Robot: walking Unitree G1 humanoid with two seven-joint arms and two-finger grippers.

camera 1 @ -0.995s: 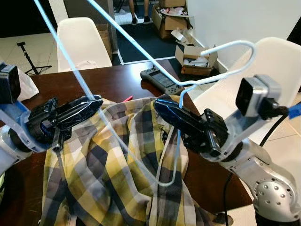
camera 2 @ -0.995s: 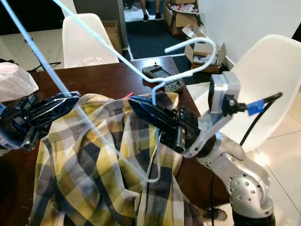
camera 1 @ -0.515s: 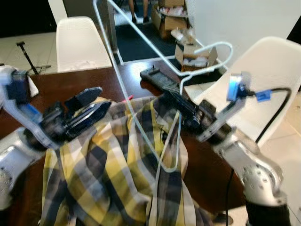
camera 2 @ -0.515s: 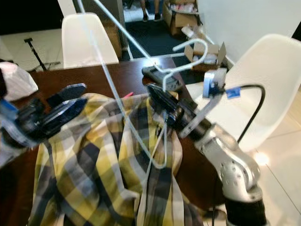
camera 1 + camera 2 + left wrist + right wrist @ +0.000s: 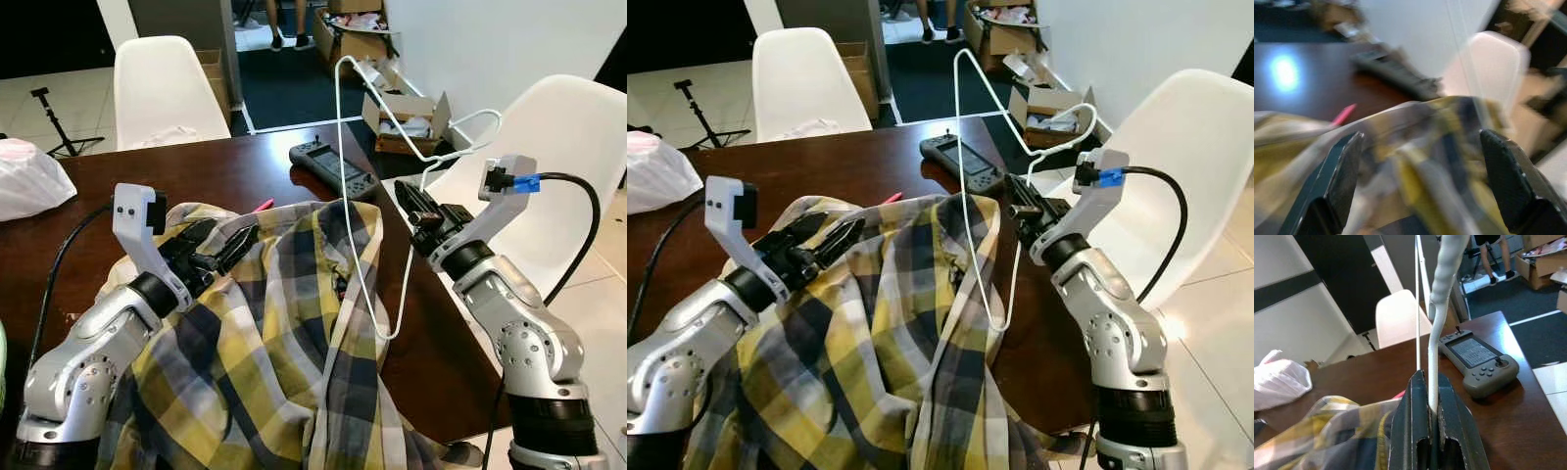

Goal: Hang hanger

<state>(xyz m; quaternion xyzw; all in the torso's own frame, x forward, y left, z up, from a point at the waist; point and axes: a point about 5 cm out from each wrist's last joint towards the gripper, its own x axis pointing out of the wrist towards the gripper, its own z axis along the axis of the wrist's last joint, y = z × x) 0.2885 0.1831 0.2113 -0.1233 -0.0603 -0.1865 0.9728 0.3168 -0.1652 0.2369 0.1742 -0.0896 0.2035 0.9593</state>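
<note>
Right end effector (image 5: pixel 1429 396) pinches the white hanger (image 5: pixel 345 186); left end effector (image 5: pixel 227 243), spread, hovers over the plaid shirt (image 5: pixel 274 333).

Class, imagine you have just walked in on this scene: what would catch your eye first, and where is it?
First, the white wire hanger, held upright above the table's right side, pinched by the right gripper just below its hook. Next, the yellow plaid shirt spread across the dark wooden table, with the left gripper open over its left shoulder. Behind them lies a grey handheld controller.
</note>
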